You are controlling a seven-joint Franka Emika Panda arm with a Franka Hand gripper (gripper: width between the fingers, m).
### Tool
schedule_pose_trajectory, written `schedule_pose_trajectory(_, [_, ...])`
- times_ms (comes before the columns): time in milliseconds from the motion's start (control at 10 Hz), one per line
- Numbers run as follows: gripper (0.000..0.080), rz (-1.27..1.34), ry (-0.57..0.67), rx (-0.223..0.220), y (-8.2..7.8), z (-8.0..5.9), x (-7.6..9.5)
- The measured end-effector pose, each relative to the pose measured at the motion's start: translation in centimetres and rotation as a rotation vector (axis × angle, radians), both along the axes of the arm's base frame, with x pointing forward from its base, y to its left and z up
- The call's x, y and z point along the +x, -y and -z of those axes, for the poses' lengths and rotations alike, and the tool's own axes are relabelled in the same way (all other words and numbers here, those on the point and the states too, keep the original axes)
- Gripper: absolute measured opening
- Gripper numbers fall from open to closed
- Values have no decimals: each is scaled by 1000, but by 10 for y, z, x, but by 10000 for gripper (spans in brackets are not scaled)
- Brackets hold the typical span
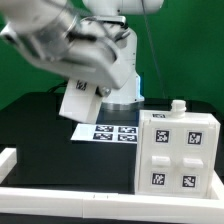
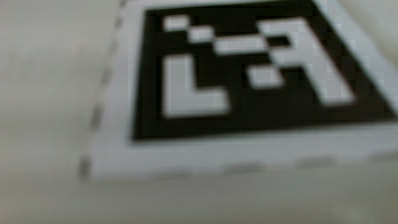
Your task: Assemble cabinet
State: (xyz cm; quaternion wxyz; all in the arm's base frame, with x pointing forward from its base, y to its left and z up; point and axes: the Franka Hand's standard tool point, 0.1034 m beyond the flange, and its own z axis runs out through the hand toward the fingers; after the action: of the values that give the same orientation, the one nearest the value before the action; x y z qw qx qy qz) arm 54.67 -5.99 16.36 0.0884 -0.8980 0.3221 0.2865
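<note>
While the arm leans in from the exterior view's upper left, the end effector (image 1: 84,90) is clamped on the top of a small white panel (image 1: 77,104) that carries one black-and-white tag. The panel hangs tilted, its lower edge just beside the marker board (image 1: 108,131); can't tell whether that edge touches the black table (image 1: 30,125). The cabinet (image 1: 178,150) stands upright on the table at the exterior view's right, well apart from the end effector. Its near corner is just beside the marker board, four tags face the camera, and a small knob (image 1: 177,104) sits on top. A low white rail (image 1: 60,196) runs along the table's near edge. The wrist view is blurred and filled by one tag (image 2: 249,70) on a white surface; no fingers show there.
</note>
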Motion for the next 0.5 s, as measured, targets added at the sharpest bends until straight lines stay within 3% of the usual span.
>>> schedule_pose_trajectory(100, [553,-33,100,-53,-15,-9,1])
schedule_pose_trajectory(200, [553,-28,138,-73,-15,-3,-2])
schedule_pose_trajectory(400, [553,-28,272,-128,-20,-4,14])
schedule_pose_trajectory(500, [553,-91,327,-195,-26,-15,20])
